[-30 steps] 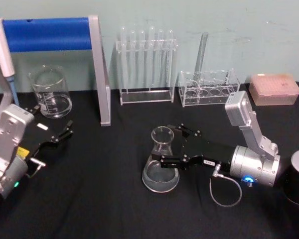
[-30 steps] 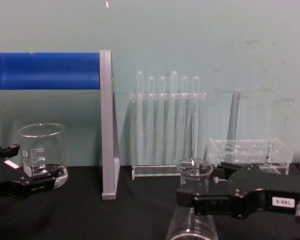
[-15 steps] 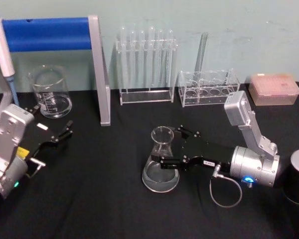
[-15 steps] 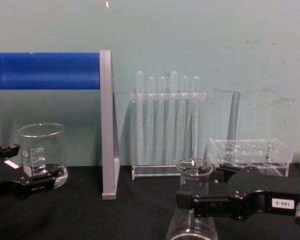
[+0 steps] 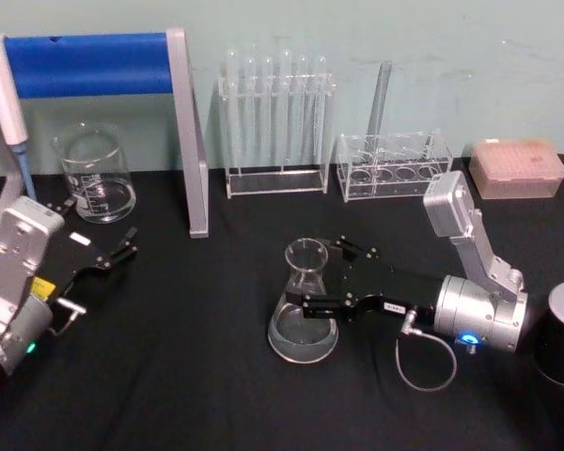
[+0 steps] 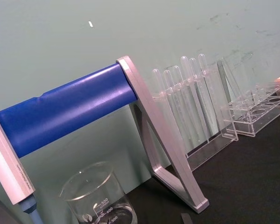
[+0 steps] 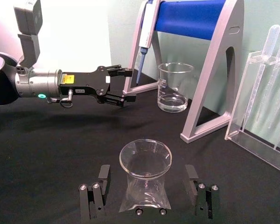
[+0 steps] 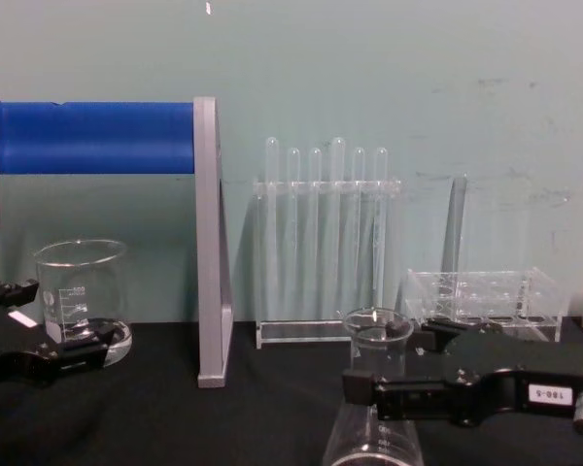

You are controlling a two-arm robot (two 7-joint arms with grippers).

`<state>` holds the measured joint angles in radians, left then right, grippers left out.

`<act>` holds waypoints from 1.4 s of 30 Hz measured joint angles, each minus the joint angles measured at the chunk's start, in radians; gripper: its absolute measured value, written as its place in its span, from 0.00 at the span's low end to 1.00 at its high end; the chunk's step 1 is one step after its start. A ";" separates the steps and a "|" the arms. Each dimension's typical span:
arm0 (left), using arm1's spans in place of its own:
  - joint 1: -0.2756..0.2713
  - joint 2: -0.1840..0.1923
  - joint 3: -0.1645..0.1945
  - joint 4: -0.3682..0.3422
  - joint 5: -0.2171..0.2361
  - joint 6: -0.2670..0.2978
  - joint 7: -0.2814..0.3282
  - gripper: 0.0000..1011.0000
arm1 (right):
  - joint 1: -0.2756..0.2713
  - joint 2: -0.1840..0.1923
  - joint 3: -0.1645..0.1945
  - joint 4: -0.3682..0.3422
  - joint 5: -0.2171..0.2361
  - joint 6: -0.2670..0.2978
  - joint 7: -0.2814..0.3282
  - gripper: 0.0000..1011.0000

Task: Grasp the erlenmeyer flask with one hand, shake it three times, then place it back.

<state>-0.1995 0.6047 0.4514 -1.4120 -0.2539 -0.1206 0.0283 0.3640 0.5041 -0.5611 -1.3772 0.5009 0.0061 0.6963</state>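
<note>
At far left the left pincer (image 5: 122,249) hangs open and empty over the black table (image 5: 188,376), near a glass beaker (image 5: 96,174). Behind centre, a clear rack (image 5: 274,178) holds six empty-looking test tubes (image 5: 273,99). Mid-table the erlenmeyer flask (image 5: 303,327) stands upright, a shallow clear layer seemingly in its base. The right pincer (image 5: 321,275) straddles its neck, spread open and clear of the glass. Farther right, another rack (image 5: 395,167) holds one tube (image 5: 383,99).

Your right hand (image 5: 321,279) reaches in from the right side toward the middle, held low with its wrist level and the silver forearm link rising behind it. Its two fingers (image 7: 99,184) are spread well apart. Your left hand (image 5: 120,252) sits at the left edge, pointing forward and inward, fingers parted.
</note>
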 joint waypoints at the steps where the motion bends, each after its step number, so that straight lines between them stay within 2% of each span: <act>1: 0.000 0.000 0.000 0.000 0.000 0.000 0.000 0.99 | 0.000 0.000 0.000 0.000 0.000 0.000 0.000 0.99; 8: 0.000 0.000 0.000 0.000 0.000 0.000 0.000 0.99 | 0.000 0.000 0.001 -0.001 -0.001 -0.001 -0.001 0.87; 11: 0.000 0.000 0.000 0.000 0.000 0.000 0.000 0.99 | 0.000 0.000 0.001 -0.001 -0.001 -0.001 -0.001 0.77; 12: 0.000 0.000 0.000 0.000 0.000 0.000 0.000 0.99 | 0.000 0.000 0.001 -0.001 -0.001 -0.001 -0.001 0.77; 14: 0.000 0.000 0.000 0.000 0.000 0.000 0.000 0.99 | 0.000 0.000 0.001 -0.001 -0.001 -0.001 -0.001 0.68; 15: 0.000 0.000 0.000 0.000 0.000 0.000 0.000 0.99 | 0.000 0.000 0.001 -0.001 -0.001 -0.001 -0.001 0.68; 18: 0.000 0.000 0.000 0.000 0.000 0.000 0.000 0.99 | 0.000 0.000 0.001 -0.001 -0.001 -0.001 -0.001 0.54; 21: 0.000 0.000 0.000 0.000 0.000 0.000 0.000 0.99 | 0.000 0.000 0.001 -0.001 -0.001 -0.001 -0.001 0.46; 42: 0.000 0.000 0.000 0.000 0.000 0.000 0.000 0.99 | -0.004 -0.001 0.004 -0.001 0.005 -0.001 -0.009 0.45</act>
<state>-0.1995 0.6047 0.4514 -1.4120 -0.2539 -0.1205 0.0283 0.3605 0.5036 -0.5568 -1.3787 0.5055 0.0054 0.6875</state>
